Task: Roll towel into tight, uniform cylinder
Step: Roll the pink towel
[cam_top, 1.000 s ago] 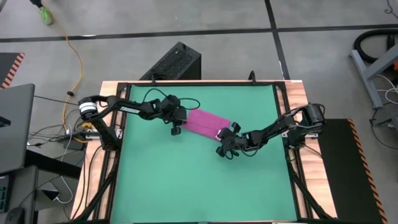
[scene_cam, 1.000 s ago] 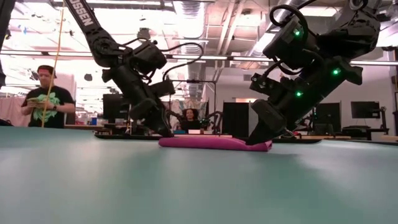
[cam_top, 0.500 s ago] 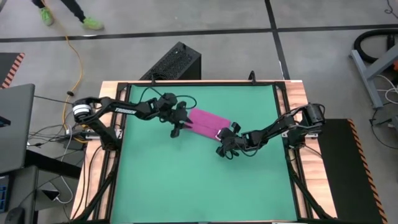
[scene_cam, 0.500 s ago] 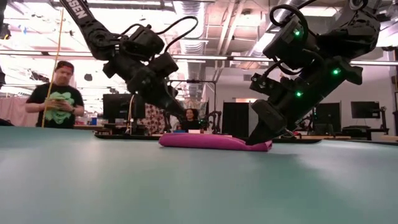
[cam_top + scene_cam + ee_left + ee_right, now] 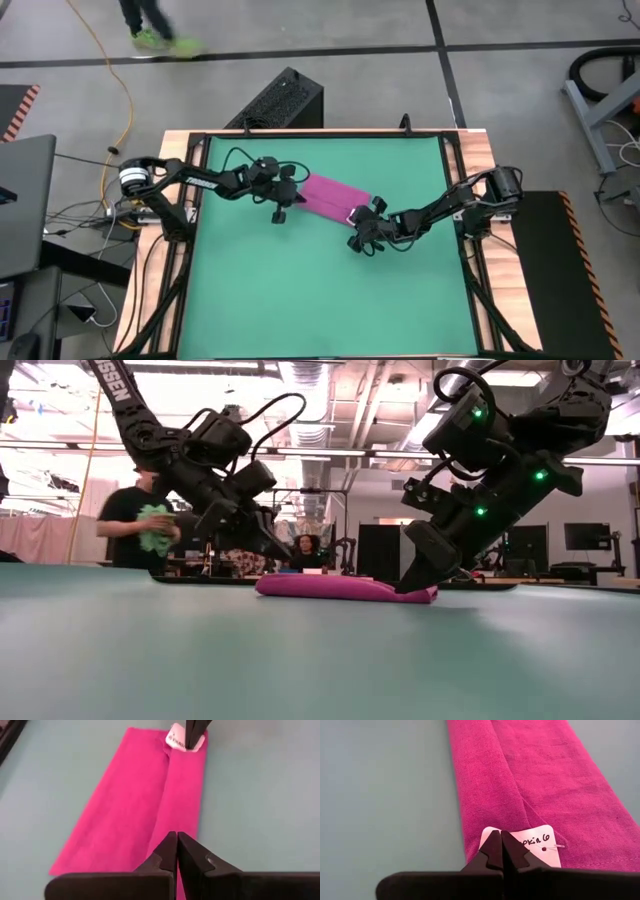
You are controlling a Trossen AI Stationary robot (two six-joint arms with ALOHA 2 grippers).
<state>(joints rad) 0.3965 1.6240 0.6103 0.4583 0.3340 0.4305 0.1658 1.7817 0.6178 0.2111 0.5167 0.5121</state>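
The magenta towel (image 5: 328, 193) lies flat on the green mat (image 5: 320, 290) as a folded strip, with a lengthwise fold edge (image 5: 167, 785) on top. Its white tag (image 5: 540, 842) is at the end toward the table's right. My right gripper (image 5: 358, 213) is shut, its tips down on that tagged end (image 5: 412, 586). My left gripper (image 5: 290, 197) is shut and holds nothing. It slants down over the towel's other end (image 5: 176, 840), and in the low view its tips (image 5: 288, 554) stand a little above the cloth (image 5: 340, 588). My right gripper presses its shut fingertips (image 5: 495, 845) down on the white tag's edge (image 5: 487, 834) at the towel's end toward the table's right. The fingers slant down from the table's right side. The towel lies flat on the mat under them.
A black box (image 5: 285, 100) sits just beyond the table's far edge. A wooden frame (image 5: 180, 300) borders the mat. A person (image 5: 140, 520) stands in the room behind the table. The mat's near half is bare.
My left gripper has risen from the mat at the towel's left end, tipped more level and shut with nothing in it. The towel and my right gripper have kept still.
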